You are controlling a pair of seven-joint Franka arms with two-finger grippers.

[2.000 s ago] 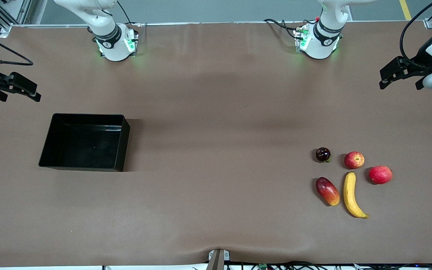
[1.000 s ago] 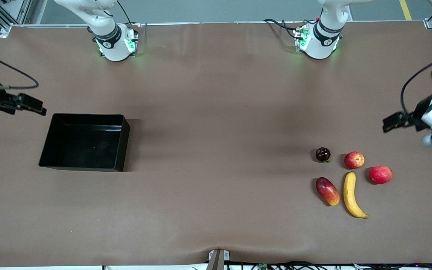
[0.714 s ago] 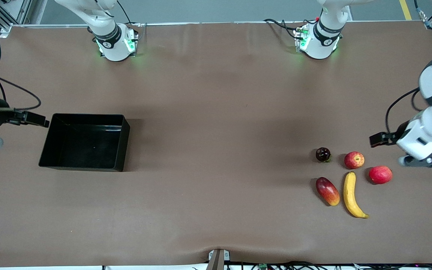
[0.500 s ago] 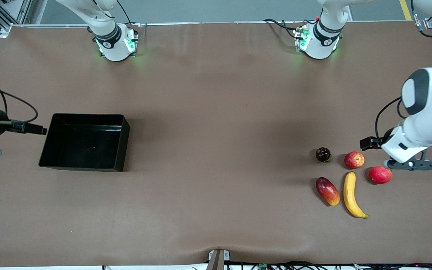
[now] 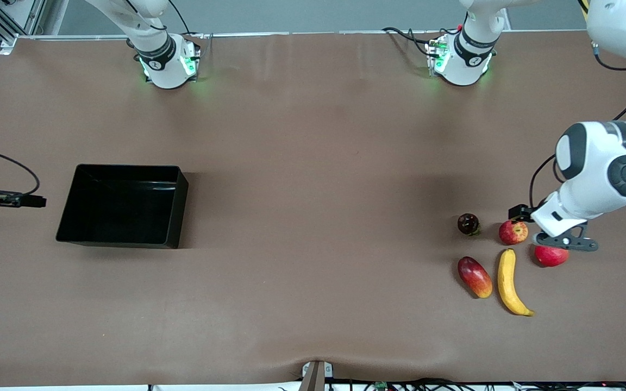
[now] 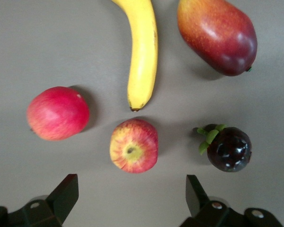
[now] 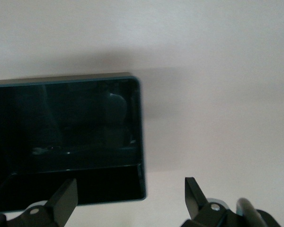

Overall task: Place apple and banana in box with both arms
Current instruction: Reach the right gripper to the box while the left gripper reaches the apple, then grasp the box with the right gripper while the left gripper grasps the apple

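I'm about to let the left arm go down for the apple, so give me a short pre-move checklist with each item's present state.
1. Left gripper open: ok, fingers spread wide.
2. Left gripper over the apple: ok, roughly centred between the fingers.
3. Room around the apple: cannot tell; banana tip lies close, plain red fruit and dark round fruit flank it.
4. Box free of fruit: ok.
5. Right gripper open and empty beside the box: ok.
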